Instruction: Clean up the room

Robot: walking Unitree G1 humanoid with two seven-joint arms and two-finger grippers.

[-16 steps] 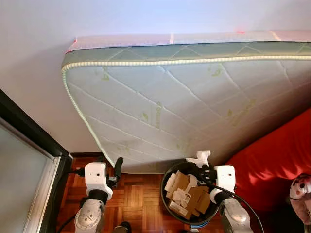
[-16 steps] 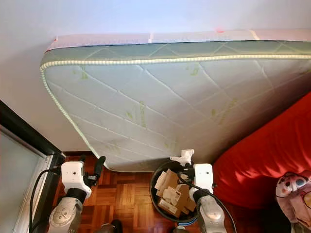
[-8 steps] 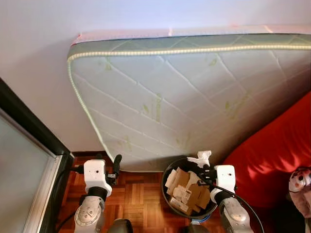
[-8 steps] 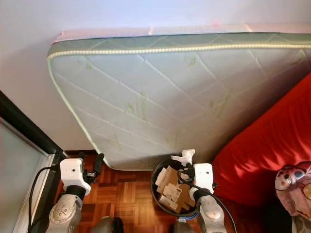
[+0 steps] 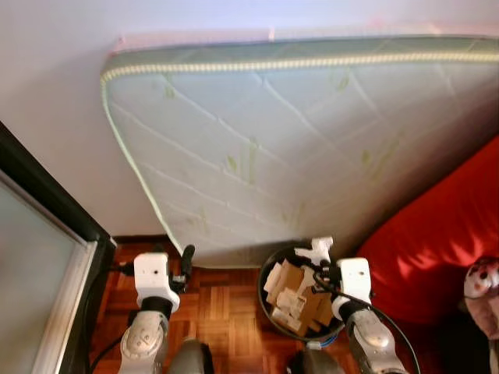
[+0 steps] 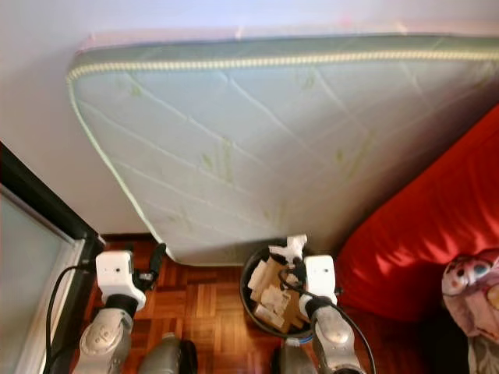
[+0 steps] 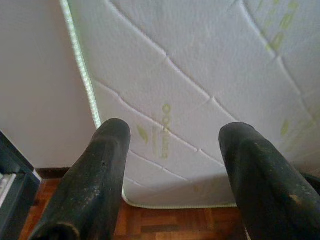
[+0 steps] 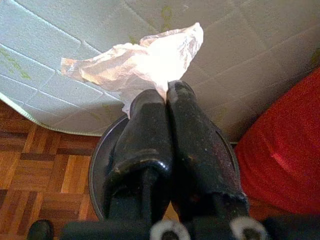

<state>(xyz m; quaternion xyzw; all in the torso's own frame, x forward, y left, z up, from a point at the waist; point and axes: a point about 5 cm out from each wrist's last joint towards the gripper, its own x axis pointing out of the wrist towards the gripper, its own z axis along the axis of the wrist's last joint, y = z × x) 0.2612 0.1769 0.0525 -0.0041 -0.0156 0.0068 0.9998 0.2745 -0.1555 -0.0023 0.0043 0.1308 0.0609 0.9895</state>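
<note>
Right gripper (image 8: 167, 97) pinching wrapper (image 8: 142, 57), over bin (image 5: 269, 273) rim

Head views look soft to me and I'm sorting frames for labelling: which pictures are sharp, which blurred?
Left and right eye views: slightly blurred throughout, quilted white mattress stitching smeared. Right wrist view: crisp on crumpled white wrapper and black fingers. Left wrist view: reasonably sharp.
</note>
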